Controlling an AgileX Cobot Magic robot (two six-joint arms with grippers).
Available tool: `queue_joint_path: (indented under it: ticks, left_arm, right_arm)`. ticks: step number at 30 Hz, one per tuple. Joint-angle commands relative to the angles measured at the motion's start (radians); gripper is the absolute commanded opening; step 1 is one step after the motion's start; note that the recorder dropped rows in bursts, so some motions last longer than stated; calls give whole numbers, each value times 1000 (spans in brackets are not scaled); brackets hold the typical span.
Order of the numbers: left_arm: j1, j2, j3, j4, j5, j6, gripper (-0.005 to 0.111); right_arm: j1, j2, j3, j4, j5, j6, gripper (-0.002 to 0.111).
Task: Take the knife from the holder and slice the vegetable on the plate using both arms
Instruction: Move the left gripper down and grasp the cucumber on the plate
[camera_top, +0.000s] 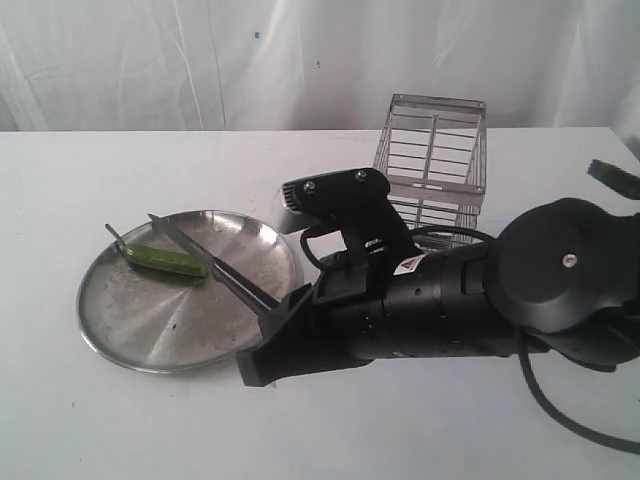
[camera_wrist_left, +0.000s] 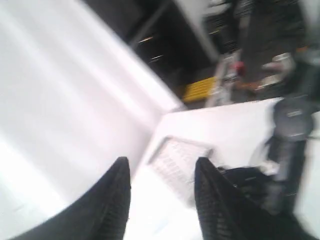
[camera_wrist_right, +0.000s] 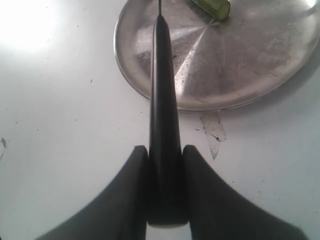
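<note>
The knife (camera_wrist_right: 162, 100) is held by its dark handle between the fingers of the right gripper (camera_wrist_right: 165, 150), which are closed narrowly against both sides of the handle. In the exterior view the right arm (camera_top: 450, 300) is seen stretched low across the white counter (camera_top: 100, 420) towards the plate (camera_top: 170, 325), which lies on the left part of the counter. The narrow blade is extended over the plate at a slant and is carried past the end of the vegetable (camera_top: 165, 260) opposite its thin stem; whether blade and vegetable touch cannot be told. The vegetable is laid on the far left part of the plate, its stem pointed over the rim, and a pale cut face is shown at its blunt end in the right wrist view. The holder (camera_top: 436, 104) is stood upright behind the arm, well apart from the plate. The left gripper (camera_wrist_left: 161, 165) is shown blurred in its own wrist view, with its jaws about half open and nothing held between them.
</note>
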Motion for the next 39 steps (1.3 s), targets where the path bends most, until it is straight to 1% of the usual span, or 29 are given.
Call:
queue_joint_path:
  ticks: [1, 2, 3, 4, 5, 7, 9, 11, 14, 16, 18, 20, 23, 25, 28, 31, 34, 39]
  left_arm:
    - [-4, 18, -5, 875, 141, -566, 39]
    - [-4, 41, -3, 1008, 287, -651, 37]
    - [-4, 69, 8, 1088, 437, -679, 38]
    - [-4, 94, 21, 1121, 566, -663, 38]
    - [-4, 121, 45, 1109, 620, -613, 40]
    - [0, 156, 108, 972, 620, -509, 43]
    - [3, 175, 174, 770, 620, -438, 46]
    - [3, 198, 243, 688, 620, -403, 47]
    - [3, 219, 353, 680, 497, -400, 51]
    - [11, 237, 419, 686, 373, -401, 54]
    - [35, 257, 469, 683, 235, -405, 56]
    - [81, 292, 510, 683, 131, -416, 56]
    - [171, 353, 546, 680, 10, -413, 56]
    - [240, 397, 552, 682, -59, -371, 56]
    - [315, 446, 535, 679, -171, -361, 56]
    - [373, 521, 482, 626, -218, -357, 55]
    - [416, 614, 434, 546, -218, -276, 55]
    - [486, 767, 379, 391, -248, -152, 55]
  right_arm:
    - [-4, -13, 2, 2, 3, -13, 0]
    - [-4, -13, 2, 2, 3, -13, 0]
    - [-4, -13, 2, 2, 3, -13, 0]
    - [-4, -13, 2, 2, -1, -13, 0]
    - [-4, -13, 2, 2, -3, -13, 0]
    - [-4, -13, 2, 2, -14, -13, 0]
    - [-4, -13, 2, 2, -16, -13, 0]
    - [-4, -13, 2, 2, -10, -11, 0]
    - [-4, -13, 2, 3, 37, -9, 0]
    - [-4, -13, 2, 5, 60, 15, 0]
    - [-4, -13, 2, 5, 68, 44, 0]
    - [-4, -13, 2, 5, 70, 54, 0]
    - [-4, -13, 2, 5, 80, 54, 0]
    - [-4, -13, 2, 5, 83, 54, 0]
    - [-4, -13, 2, 7, 89, 54, 0]
    - [-4, -13, 2, 7, 91, 78, 0]
    - [-4, -19, 2, 7, 93, 78, 0]
    - [-6, -51, 2, 4, -13, 132, 0]
